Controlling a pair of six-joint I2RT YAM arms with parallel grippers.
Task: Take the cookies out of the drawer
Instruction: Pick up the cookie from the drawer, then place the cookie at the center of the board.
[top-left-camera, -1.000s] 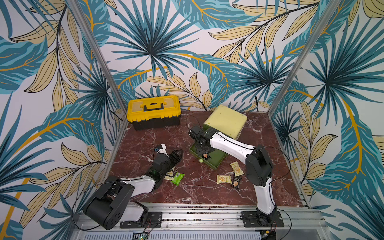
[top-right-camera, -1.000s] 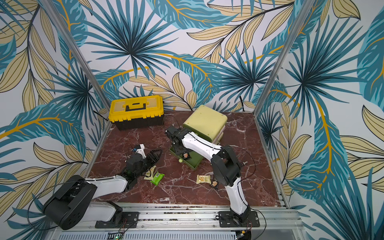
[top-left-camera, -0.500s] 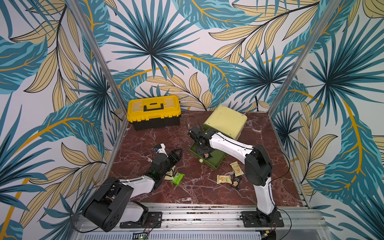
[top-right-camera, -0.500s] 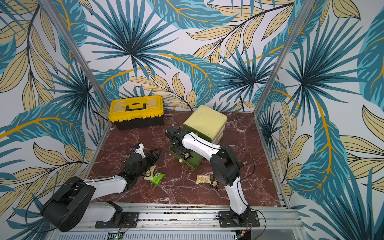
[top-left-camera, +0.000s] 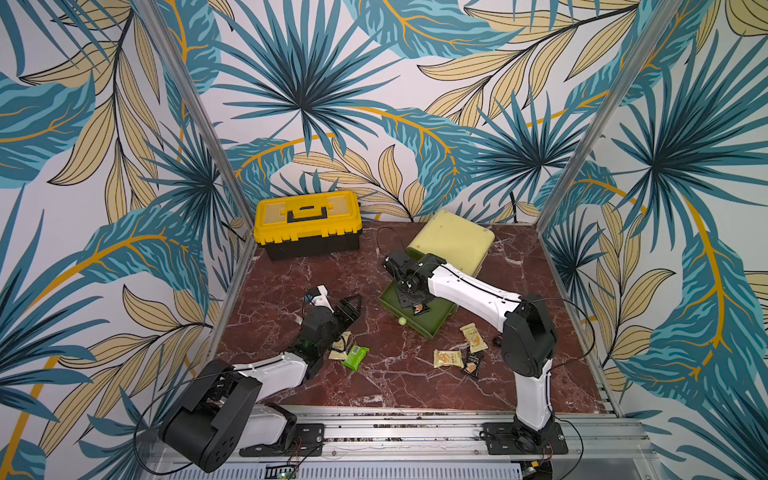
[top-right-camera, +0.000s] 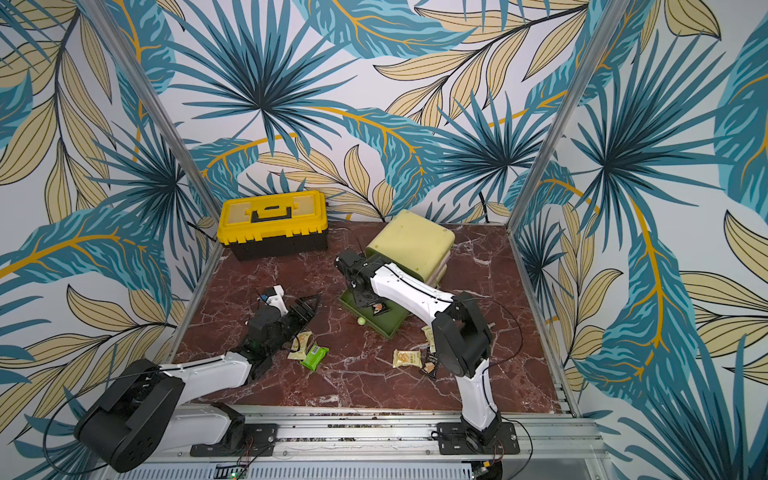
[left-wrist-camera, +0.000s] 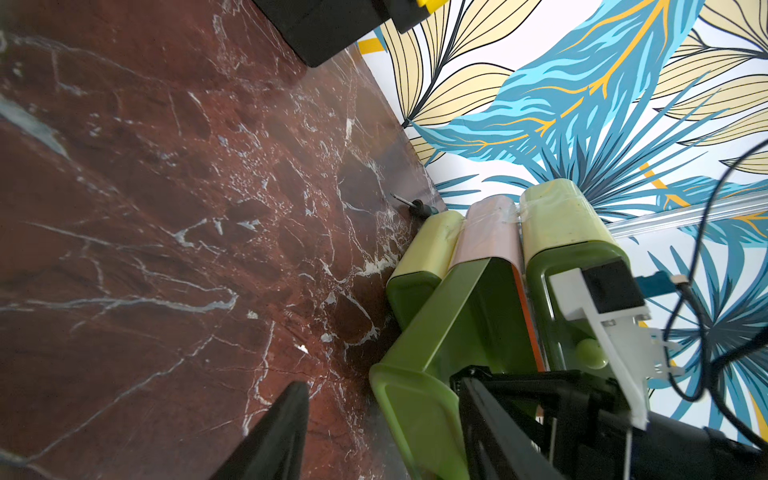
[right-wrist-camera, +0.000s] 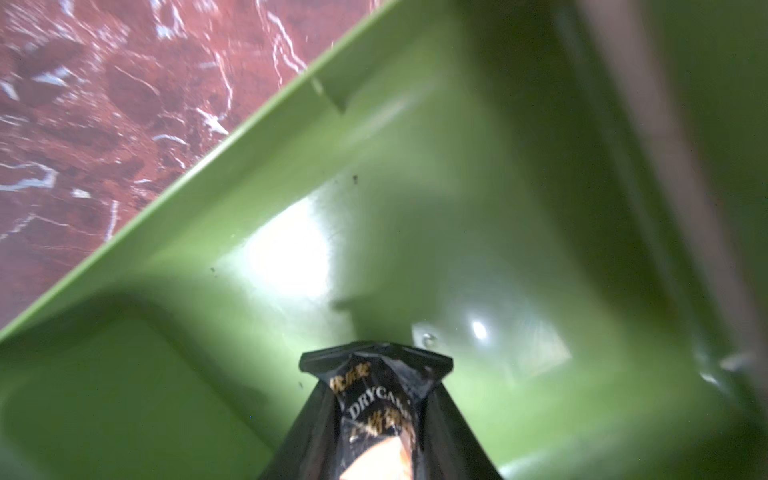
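Note:
The dark green drawer (top-left-camera: 434, 322) stands pulled out of the pale green cabinet (top-left-camera: 453, 241). My right gripper (top-left-camera: 409, 293) reaches down into it. In the right wrist view this gripper (right-wrist-camera: 376, 395) is shut on a black cookie packet (right-wrist-camera: 382, 419) just over the drawer floor (right-wrist-camera: 415, 208). Both top views show that packet (top-right-camera: 379, 308) at the fingertips. Other cookies lie on the table: a pale yellow one (top-left-camera: 340, 345) and a green one (top-left-camera: 355, 357) beside my left arm, and three (top-left-camera: 448, 358) near the right arm's base. My left gripper (top-left-camera: 351, 305) hovers open and empty, left of the drawer.
A yellow toolbox (top-left-camera: 305, 224) stands at the back left. A small black ball (top-left-camera: 496, 341) lies by the right arm's base. The drawer's round green knob (top-left-camera: 402, 321) sticks out at its front. Patterned walls close three sides, and a metal rail (top-left-camera: 415, 432) runs along the front.
My right gripper's jaws have closed onto the black packet inside the drawer. The left arm has hardly moved.

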